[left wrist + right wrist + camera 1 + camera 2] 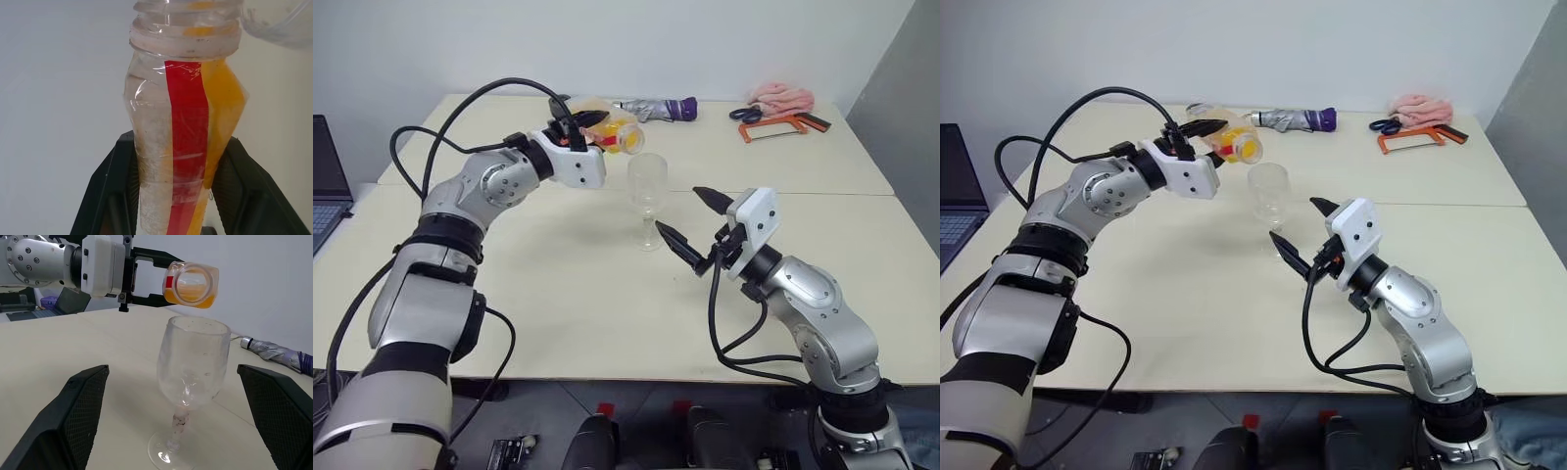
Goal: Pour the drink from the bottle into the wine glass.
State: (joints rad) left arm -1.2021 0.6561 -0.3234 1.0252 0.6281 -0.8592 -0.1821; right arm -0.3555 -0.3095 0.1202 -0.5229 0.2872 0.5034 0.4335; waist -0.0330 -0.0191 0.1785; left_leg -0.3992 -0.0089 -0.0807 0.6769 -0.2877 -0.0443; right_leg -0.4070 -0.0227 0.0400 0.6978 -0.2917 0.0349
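Note:
My left gripper [592,133] is shut on the bottle [613,133], which lies tipped on its side. The bottle's uncapped mouth [191,283] hangs just above the rim of the wine glass [648,192]. The orange drink [222,107] pools along the bottle's lower side beside the red label stripe. The glass stands upright on the table [558,294], and its bowl [191,364] looks clear and colourless. My right gripper [680,211] is open just in front of the glass, with its two fingers pointing toward it and neither touching it.
A folded grey umbrella [656,108] lies on the table behind the glass. Farther right at the back are a pink cloth [781,96], scissors and an orange hacksaw [783,125]. A laptop [328,186] sits at the far left.

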